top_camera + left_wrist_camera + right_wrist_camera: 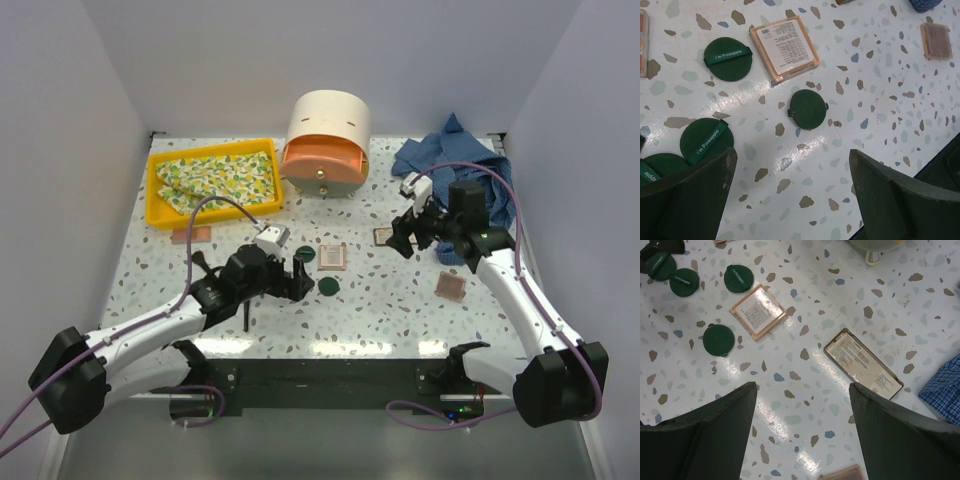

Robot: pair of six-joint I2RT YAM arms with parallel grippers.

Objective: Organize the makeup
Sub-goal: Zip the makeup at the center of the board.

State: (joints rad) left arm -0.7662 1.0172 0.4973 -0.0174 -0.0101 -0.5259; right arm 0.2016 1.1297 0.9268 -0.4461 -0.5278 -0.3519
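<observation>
Right gripper (802,386) hung wide open and empty over the long brown-rimmed palette (862,362), which lay flat right of centre on the glossy speckled table (805,270). I'd pinch across its narrow width, since it looked thin, hard and slippery. Left gripper (792,152) gaped empty too, above a round green disc (808,109) further left.

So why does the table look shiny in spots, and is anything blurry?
Top external view: a white glare band on the table, near edge. Left wrist view: soft sheen below the plain green disc, print on the palette crisp. Right wrist view: glare streaks between the fingers, dark and featureless.
</observation>
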